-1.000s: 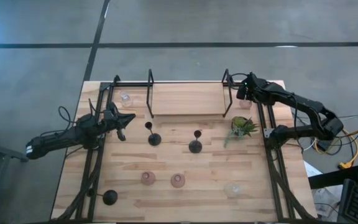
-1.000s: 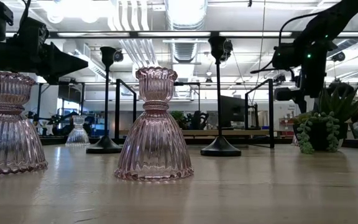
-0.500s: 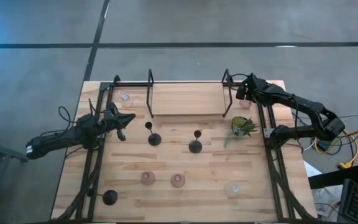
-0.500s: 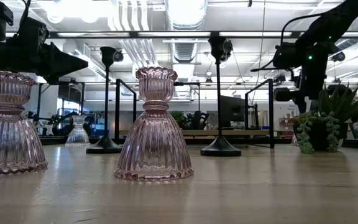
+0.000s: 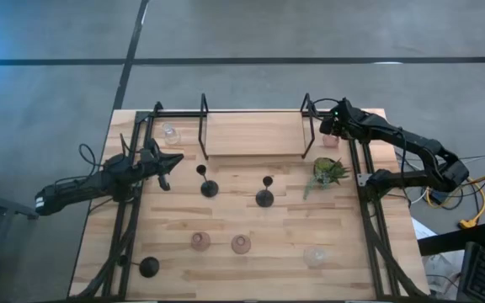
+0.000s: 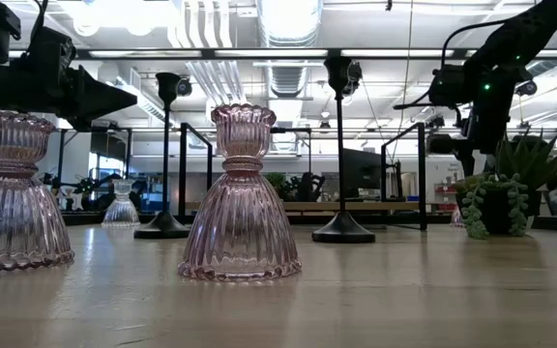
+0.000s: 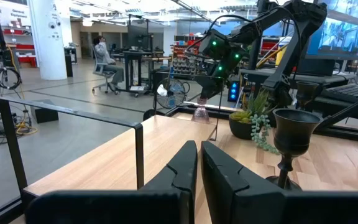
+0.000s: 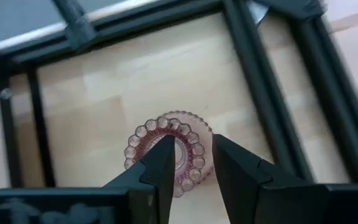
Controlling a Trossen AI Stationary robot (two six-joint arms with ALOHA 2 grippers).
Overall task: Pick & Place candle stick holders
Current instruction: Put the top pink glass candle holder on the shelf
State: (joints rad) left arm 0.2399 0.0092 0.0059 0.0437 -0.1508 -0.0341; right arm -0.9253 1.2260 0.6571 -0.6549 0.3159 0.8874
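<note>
My right gripper (image 8: 191,146) hangs open over a squat pink candle stick holder (image 8: 140,133) that stands on its base in the table's far right corner (image 5: 331,141). Its fingers point steeply down at the holder's top, and I cannot tell whether they touch it. My left gripper (image 7: 199,163) is shut and level at the table's left side (image 5: 175,158), holding nothing. Two black stemmed holders (image 5: 208,187) (image 5: 264,198) stand mid-table, and a third (image 5: 148,268) stands near left. Two pink holders (image 5: 200,241) (image 5: 241,244) stand near the front. Clear glass ones stand far left (image 5: 170,132) and near right (image 5: 315,255).
A small green plant (image 5: 328,172) sits just nearer than the right gripper. Black metal rails (image 5: 204,126) (image 5: 306,126) stand upright at the far side, and frame bars (image 5: 367,210) run along both table sides. A raised wooden shelf (image 5: 255,135) lies between the rails.
My right gripper has tipped a little above the pink holder in the far right corner without leaving its place. The holders have stayed where they were.
</note>
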